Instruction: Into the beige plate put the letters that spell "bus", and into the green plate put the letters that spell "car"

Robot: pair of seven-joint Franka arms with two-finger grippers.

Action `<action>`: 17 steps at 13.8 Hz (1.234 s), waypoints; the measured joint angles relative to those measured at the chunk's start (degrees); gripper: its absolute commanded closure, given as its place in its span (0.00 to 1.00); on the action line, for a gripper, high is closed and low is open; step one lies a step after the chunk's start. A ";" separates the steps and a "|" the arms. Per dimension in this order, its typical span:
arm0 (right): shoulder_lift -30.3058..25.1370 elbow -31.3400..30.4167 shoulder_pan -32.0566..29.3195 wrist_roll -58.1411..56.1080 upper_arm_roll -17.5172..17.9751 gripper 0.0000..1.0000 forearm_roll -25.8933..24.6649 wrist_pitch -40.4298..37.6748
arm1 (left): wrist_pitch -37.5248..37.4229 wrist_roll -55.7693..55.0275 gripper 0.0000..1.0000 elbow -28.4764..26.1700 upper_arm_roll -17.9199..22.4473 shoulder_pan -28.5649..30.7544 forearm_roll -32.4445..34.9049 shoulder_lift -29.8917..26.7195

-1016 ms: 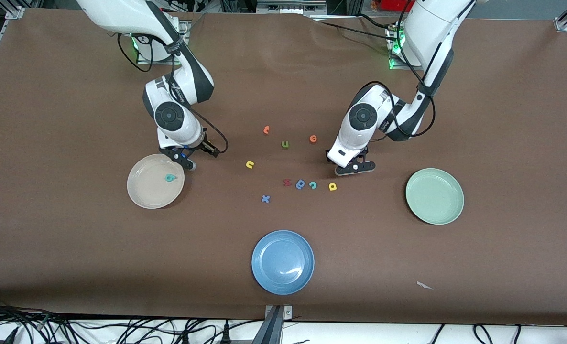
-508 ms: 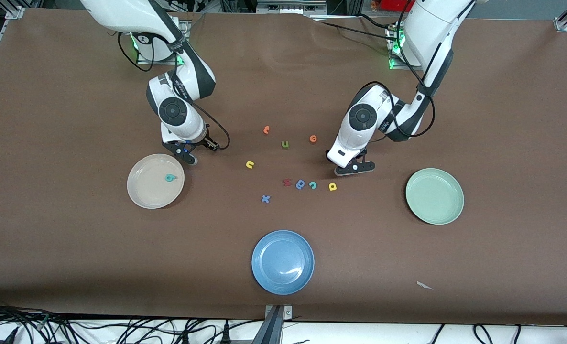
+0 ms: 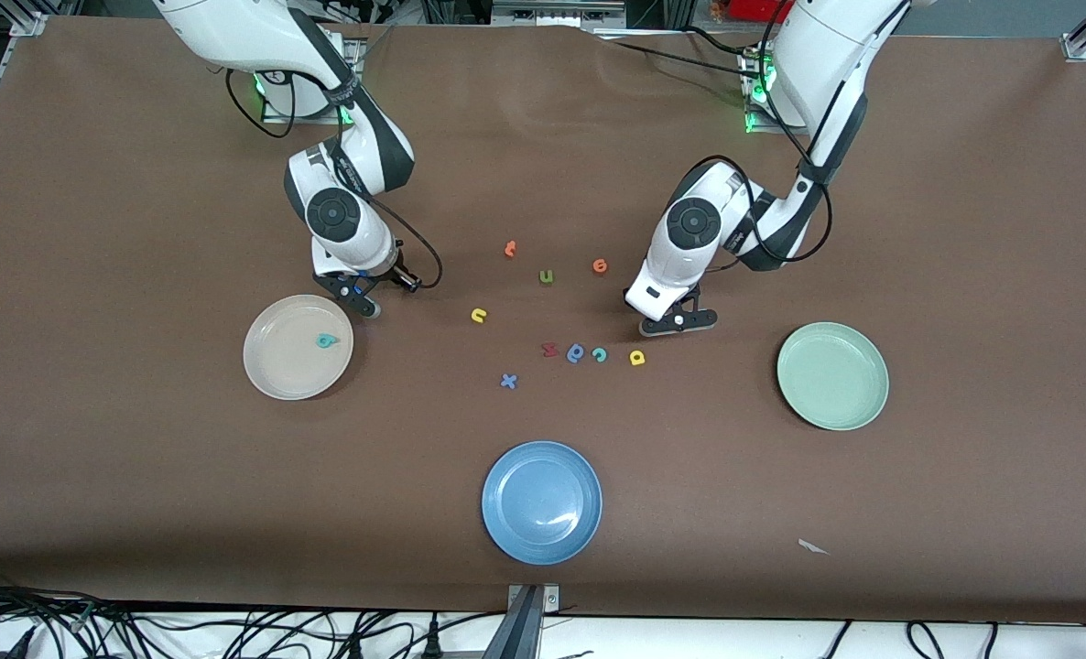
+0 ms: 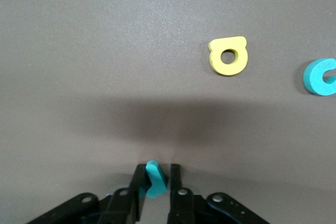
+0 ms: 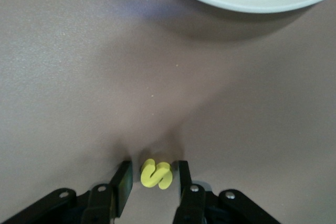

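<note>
White arms, black joints, cables

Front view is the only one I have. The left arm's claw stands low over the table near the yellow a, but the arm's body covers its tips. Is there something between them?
Observer: Yes. In the left wrist view the left claw is shut on a small teal letter. I cannot read its shape from there.
Operator: And the right claw, beside the beige plate?
Observer: The right wrist view shows a yellow s between its fingers. There is a small gap on each side, so that claw is open around it and does not grip it yet.
</note>
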 measured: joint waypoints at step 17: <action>-2.14 8.24 -6.07 -28.60 -9.96 0.14 0.00 -12.81 | -18.43 30.49 0.98 13.66 1.36 15.10 0.32 -0.06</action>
